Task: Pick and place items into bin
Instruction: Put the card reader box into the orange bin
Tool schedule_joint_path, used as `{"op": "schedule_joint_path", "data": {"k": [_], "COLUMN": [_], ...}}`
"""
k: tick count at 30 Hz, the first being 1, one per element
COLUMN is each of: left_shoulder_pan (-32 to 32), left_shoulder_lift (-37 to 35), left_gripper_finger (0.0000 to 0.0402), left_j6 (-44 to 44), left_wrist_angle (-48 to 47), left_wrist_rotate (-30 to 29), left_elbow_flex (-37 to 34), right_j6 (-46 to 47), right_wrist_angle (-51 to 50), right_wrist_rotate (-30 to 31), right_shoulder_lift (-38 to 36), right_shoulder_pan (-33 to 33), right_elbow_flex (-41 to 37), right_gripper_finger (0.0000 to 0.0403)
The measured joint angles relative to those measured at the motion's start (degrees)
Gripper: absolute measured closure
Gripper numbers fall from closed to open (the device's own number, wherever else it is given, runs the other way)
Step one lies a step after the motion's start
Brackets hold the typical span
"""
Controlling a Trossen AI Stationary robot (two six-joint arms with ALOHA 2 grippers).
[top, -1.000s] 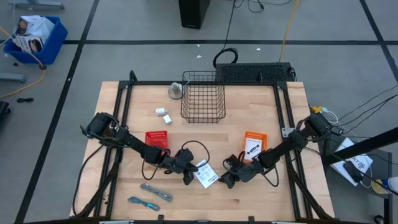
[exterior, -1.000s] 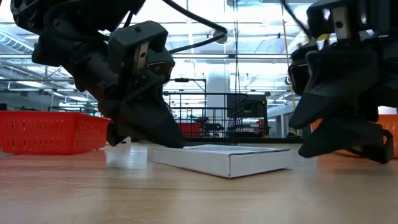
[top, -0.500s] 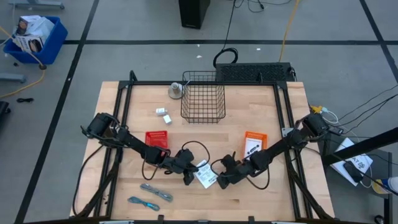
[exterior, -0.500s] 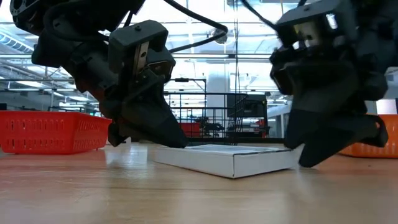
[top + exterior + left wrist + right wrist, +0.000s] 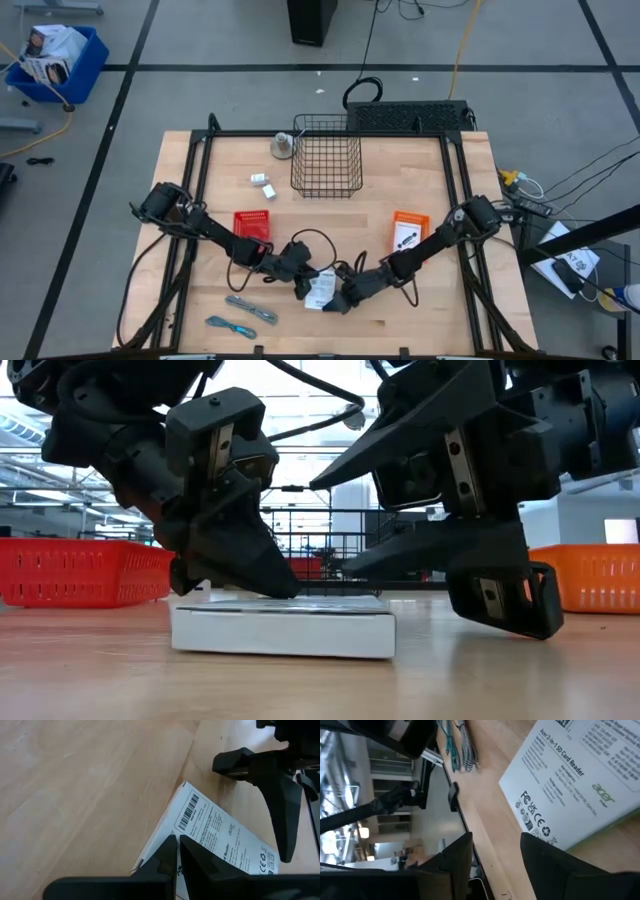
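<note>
- Wooden table (image 5: 420, 170), both dark arms reaching in toward its near middle.
- Black wire basket (image 5: 326, 191) at the far edge, centred, well apart from both grippers.
- Left gripper (image 5: 303, 284) low over the near middle. Fingers (image 5: 167, 857) pinched together, tips pressed down on the top face of the white packet rather than around it. In the low view, bearing on the packet's left half.
- Right gripper (image 5: 340, 300) just beside the same packet on its other side. Fingers (image 5: 460, 852) part open, nothing between them. In the low view, one finger slanting above the packet's right end and the other lower down, also above that end.
- White packet (image 5: 321, 291), flat on the wood between the two grippers, printed side up with a barcode and small text (image 5: 215, 830).
- Red basket near the left arm and apart from the white packet.
- Orange basket (image 5: 409, 231) on the right half, beside the right arm.
- Grey bundled cord near the front edge, left of the grippers.
- Teal-blue cord (image 5: 231, 325) just in front of the grey cord, closest to the table's edge.
- Round grey object (image 5: 284, 146) just left of the wire basket.
- Two tiny white blocks (image 5: 263, 183) side by side, between that object and the red basket.
</note>
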Motion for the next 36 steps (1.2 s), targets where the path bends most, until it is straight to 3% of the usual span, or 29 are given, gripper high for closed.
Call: {"op": "schedule_joint_path", "data": {"k": [3,10,17,23,28,36], "left_shoulder_pan": [-0.4,-3.1,-7.0,-6.8,-6.1,-4.4], "left_shoulder_lift": [-0.4,-8.5,-13.2,-8.5,-5.1,0.2], "left_gripper_finger": [0.0371,0.0371,0.0371,0.0371,0.0371,0.0371], "left_j6": [1.1,7.0,4.7,-0.1,-1.1,-3.3], "left_wrist_angle": [1.6,0.5,-2.9,-6.2,-3.8,0.4], "left_wrist_rotate": [-1.3,-1.9,-0.3,0.2,0.5,1.8], "left_elbow_flex": [0.0,0.0,0.2,0.2,0.4,0.6], "right_j6": [-0.7,-1.3,-1.3,-1.5,-2.1,-4.8], "right_wrist_angle": [-1.3,-3.8,-6.5,-16.7,-26.8,-27.2], "right_wrist_rotate": [0.0,0.0,0.0,0.5,4.4,2.3], "right_shoulder_lift": [-0.5,-0.6,-1.7,-5.7,-9.7,-9.7], "right_shoulder_pan": [0.0,0.8,1.9,1.9,1.7,-1.3], "right_elbow_flex": [0.0,-0.1,-0.2,-0.2,-0.2,-0.2], "right_gripper_finger": [0.0243,0.0243,0.0243,0.0243,0.0243,0.0243]}}
